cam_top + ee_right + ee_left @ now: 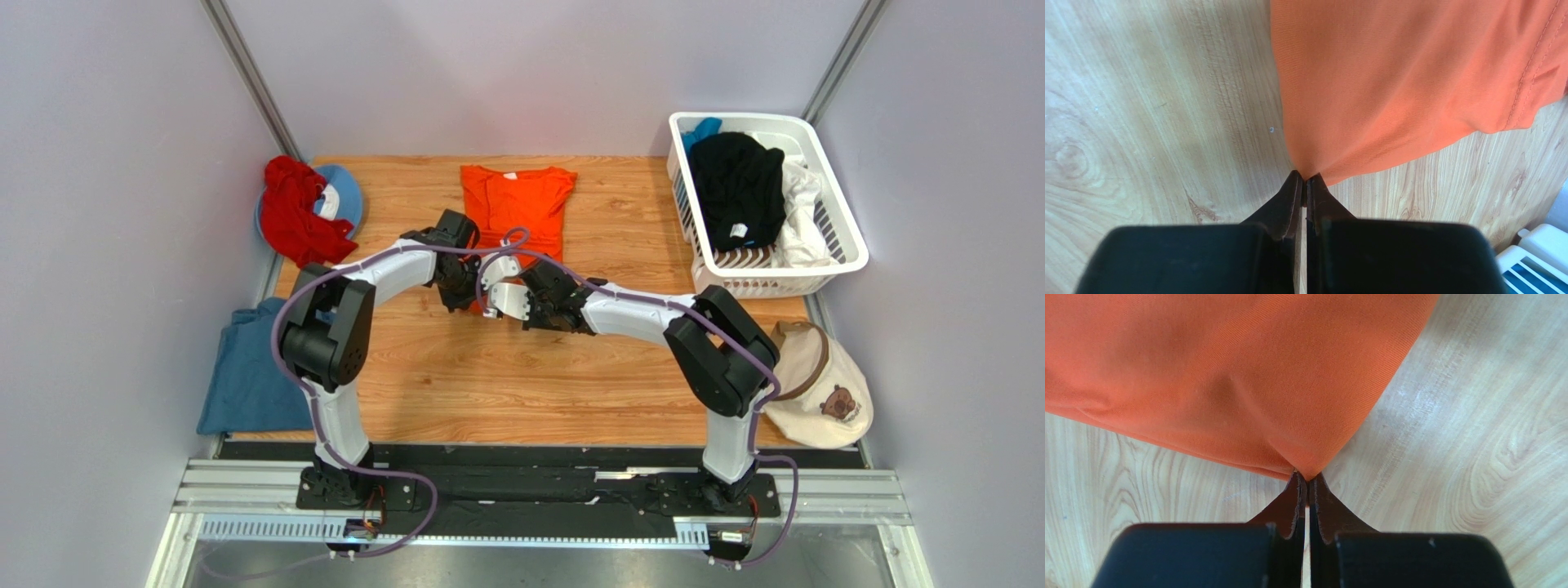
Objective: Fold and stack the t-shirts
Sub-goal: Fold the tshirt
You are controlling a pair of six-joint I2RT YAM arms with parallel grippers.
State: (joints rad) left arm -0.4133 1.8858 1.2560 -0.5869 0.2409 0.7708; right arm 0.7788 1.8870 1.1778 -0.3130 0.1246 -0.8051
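Observation:
A bright orange t-shirt (516, 205) lies spread at the back middle of the wooden table. My left gripper (467, 298) is shut on its near left corner (1306, 459). My right gripper (509, 303) is shut on its near right corner (1315, 162). Both grippers sit close together at the shirt's near edge. A dusty blue t-shirt (247, 370) hangs over the table's left edge. A black t-shirt (737, 186) and a white one (801, 214) lie in the basket.
A white laundry basket (849, 239) stands at the back right; its corner shows in the right wrist view (1536, 263). A red cloth (298, 214) lies on a blue cap at the back left. A beige bear-face bag (826, 386) sits at the right edge.

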